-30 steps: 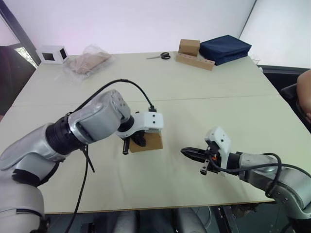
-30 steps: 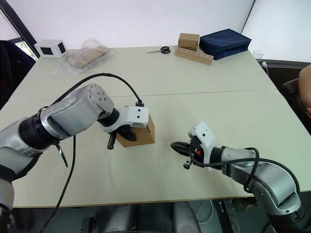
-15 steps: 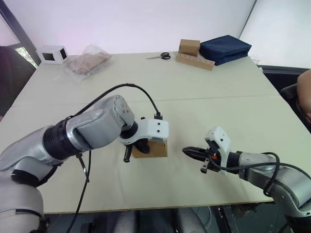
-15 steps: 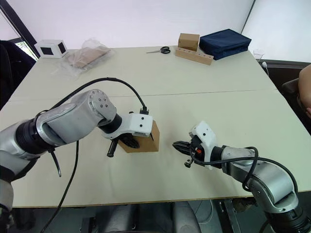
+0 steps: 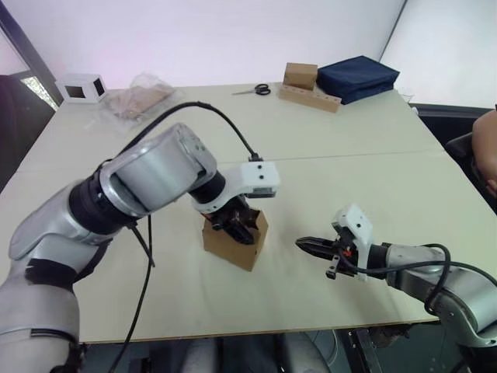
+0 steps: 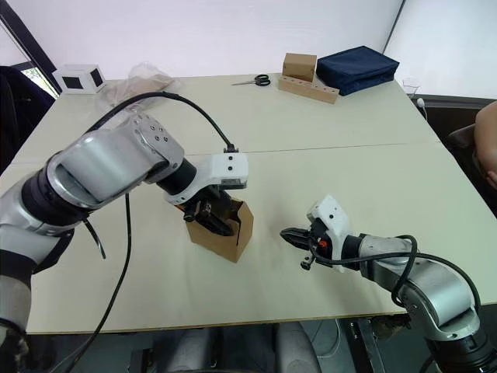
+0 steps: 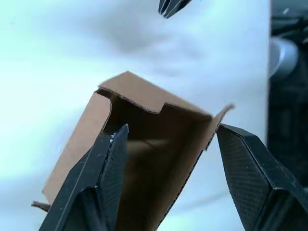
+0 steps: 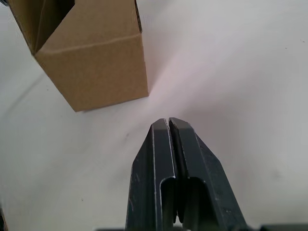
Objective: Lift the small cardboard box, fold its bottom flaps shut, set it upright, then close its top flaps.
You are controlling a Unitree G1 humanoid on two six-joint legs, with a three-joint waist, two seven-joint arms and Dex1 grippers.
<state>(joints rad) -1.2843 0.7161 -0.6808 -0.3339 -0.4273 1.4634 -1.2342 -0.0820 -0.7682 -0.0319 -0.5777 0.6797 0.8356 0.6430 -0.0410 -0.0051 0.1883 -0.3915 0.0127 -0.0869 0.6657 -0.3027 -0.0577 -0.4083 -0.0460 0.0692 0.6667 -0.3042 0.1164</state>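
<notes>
- One box point(image 6: 222, 229), plain brown corrugated card, near the middle of the table point(image 6: 326, 132), somewhat toward its front edge. It stands upright, its bottom flat on the table and the open end turned up.
- Contents of box: none seen; the left wrist view looks into a bare cardboard interior, with one notched flap point(image 7: 139, 94) at the far rim.
- Left gripper point(image 7: 166, 159): fingers point(image 7: 113, 163) spread across the open mouth, one inside against a side wall and one just outside the opposite wall. It does not pinch a wall; the gripper is partly open and the box stands on the table.
- Right gripper point(image 6: 293, 236): fingers pressed together, holding nothing, low over the table just beside the box and pointed at it, apart from it. Judged as waiting to push flaps once the box is presented.
- Flaps: not yet folded, as far as the open end shows; the other end is hidden.
- Far edge of table, right part: second brown box point(image 6: 300, 65) on a long cardboard strip point(image 6: 309, 88), scissors point(image 6: 252, 80) beside them, dark blue bag point(image 6: 357, 68) toward the far right corner.
- Far left corner: white cube box point(image 6: 78, 78) with dark window, and a clear plastic bag point(image 6: 128, 81) near it; its contents are not clear.
- Right edge: part of a person's arm point(image 6: 485, 136).
</notes>
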